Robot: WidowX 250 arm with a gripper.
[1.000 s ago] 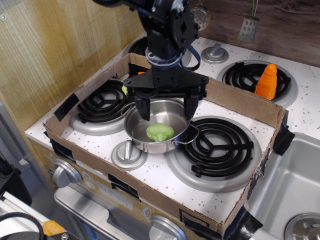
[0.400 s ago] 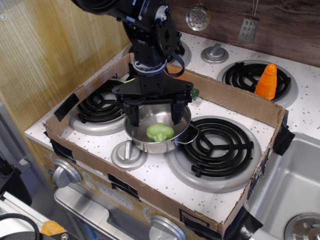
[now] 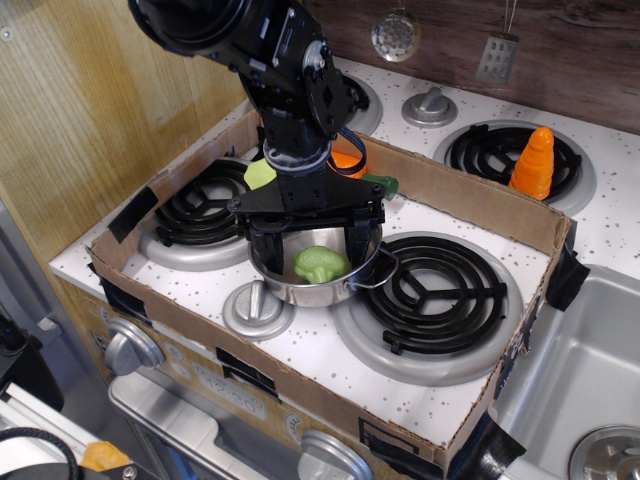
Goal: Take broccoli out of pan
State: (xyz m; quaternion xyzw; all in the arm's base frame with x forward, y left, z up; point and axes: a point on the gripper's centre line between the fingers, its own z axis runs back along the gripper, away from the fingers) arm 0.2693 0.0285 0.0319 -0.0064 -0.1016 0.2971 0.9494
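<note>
The broccoli [image 3: 320, 264] is a light-green lumpy floret lying inside the pan [image 3: 345, 284], a small shiny steel pot with wire loop handles on the stove top. My gripper [image 3: 311, 240] is open and lowered into the pan. One finger [image 3: 263, 246] is at the pan's left side and the other finger [image 3: 359, 240] at its right. The broccoli sits between and slightly in front of the fingertips. I cannot tell if they touch it.
A silver stove control knob [image 3: 258, 309] lies just left-front of the pan. A cardboard wall [image 3: 470, 200] surrounds the stove area. An orange carrot [image 3: 350, 160] and a yellow-green leaf piece [image 3: 260, 173] lie behind the arm. Another orange carrot [image 3: 533, 163] stands on the back right burner.
My gripper has come down and slightly left, from just above the pan to inside it, with the fingers on either side of the broccoli. The broccoli and pan have not moved.
</note>
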